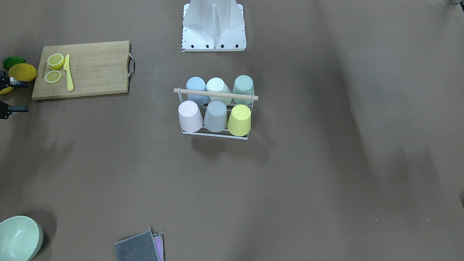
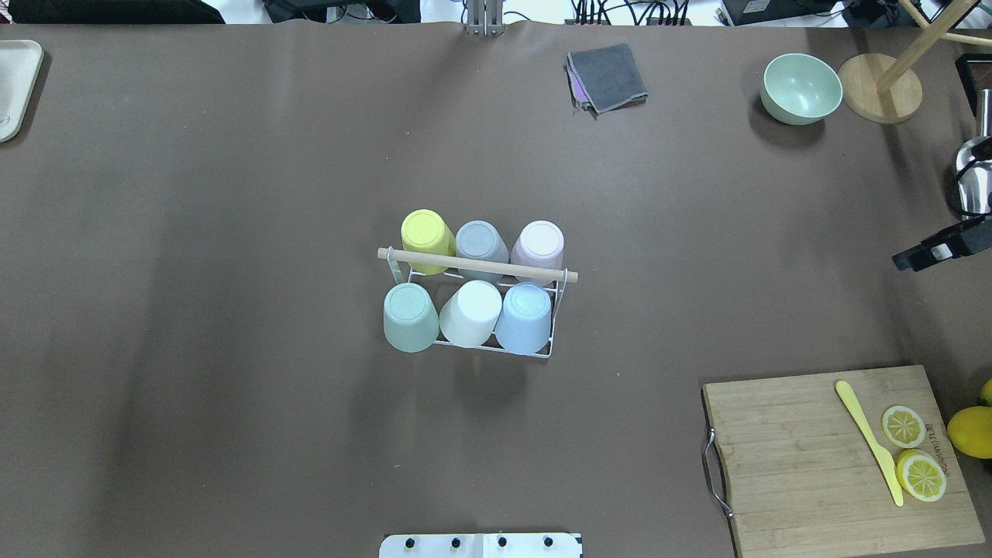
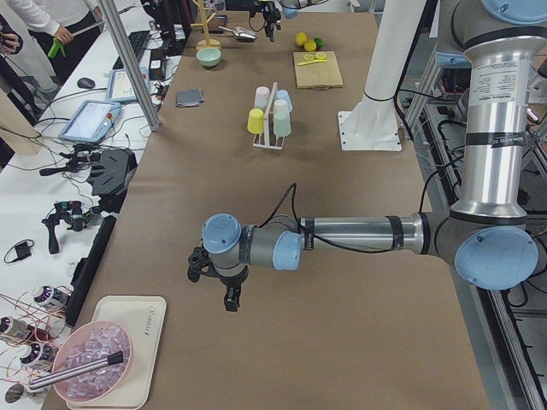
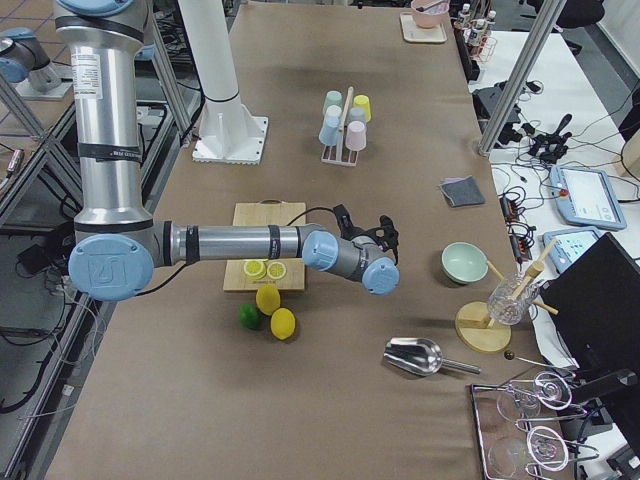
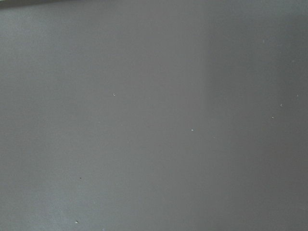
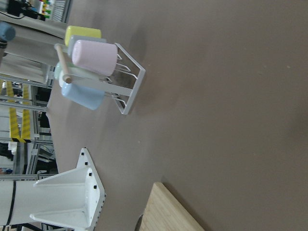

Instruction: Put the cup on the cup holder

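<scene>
- A brown counter (image 2: 232, 387) fills every view. The left wrist view shows only its bare surface.
- There are two arms. The left arm (image 3: 359, 235) stretches low over the counter's left end, and the right arm (image 4: 230, 242) reaches over its right end.
- One wooden cutting board (image 2: 806, 465) lies on the robot's right.
- One cup holder (image 2: 480, 267) stands at the counter's middle, in front of the robot's base and well apart from both pincers.
- Six upside-down cups sit on it in two rows of three, hiding its prongs:
  - far row: yellow cup (image 2: 426, 236), grey cup (image 2: 480, 240), pink cup (image 2: 539, 242)
  - near row: green cup (image 2: 409, 314), white cup (image 2: 470, 310), blue cup (image 2: 525, 314)
- The right pincer (image 1: 27, 97) is cut off by the front view's edge, just beside the cutting board. Its fingers stand wide apart with nothing between them.
- The left pincer (image 3: 214, 290) shows only in the side view, and its jaws stand wide open.
- One pale green bowl (image 2: 800, 87) sits at the far right.
- One folded grey cloth (image 2: 608, 74) lies at the far edge, with a purple cloth (image 2: 575, 87) mostly hidden beneath it.
- One yellow knife (image 2: 868, 438) and two lemon slices (image 2: 903, 425) lie on the board.
</scene>
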You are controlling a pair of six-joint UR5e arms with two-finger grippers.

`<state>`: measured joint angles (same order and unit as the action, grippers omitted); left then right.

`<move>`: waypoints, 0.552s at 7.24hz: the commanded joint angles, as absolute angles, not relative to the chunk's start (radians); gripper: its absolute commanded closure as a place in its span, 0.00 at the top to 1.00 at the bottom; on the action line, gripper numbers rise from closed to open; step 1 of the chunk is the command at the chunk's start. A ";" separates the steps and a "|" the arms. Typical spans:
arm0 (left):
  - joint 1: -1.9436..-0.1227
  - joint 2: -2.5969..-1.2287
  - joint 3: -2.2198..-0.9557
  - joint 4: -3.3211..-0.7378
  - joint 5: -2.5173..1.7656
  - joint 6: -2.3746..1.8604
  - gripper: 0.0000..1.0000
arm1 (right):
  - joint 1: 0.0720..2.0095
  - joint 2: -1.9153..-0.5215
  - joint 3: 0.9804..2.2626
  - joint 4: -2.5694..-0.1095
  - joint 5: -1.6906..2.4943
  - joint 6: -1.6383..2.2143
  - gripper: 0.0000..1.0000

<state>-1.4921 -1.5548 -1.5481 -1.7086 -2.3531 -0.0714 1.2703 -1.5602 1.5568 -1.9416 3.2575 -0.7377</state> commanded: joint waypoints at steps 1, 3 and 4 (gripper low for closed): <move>-1.497 -1.551 -1.571 -1.709 -2.353 -0.080 0.97 | 1.320 -1.568 1.598 -1.960 3.070 -0.556 1.00; -1.497 -1.552 -1.572 -1.709 -2.353 -0.081 0.97 | 1.364 -1.560 1.614 -1.963 2.882 -0.464 1.00; -1.497 -1.552 -1.575 -1.709 -2.353 -0.081 0.97 | 1.376 -1.556 1.618 -1.963 2.805 -0.406 0.99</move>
<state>-1.4968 -1.5519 -1.5719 -1.7089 -2.3531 -0.0806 1.3564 -1.5611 1.6117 -1.9626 2.9072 -0.4772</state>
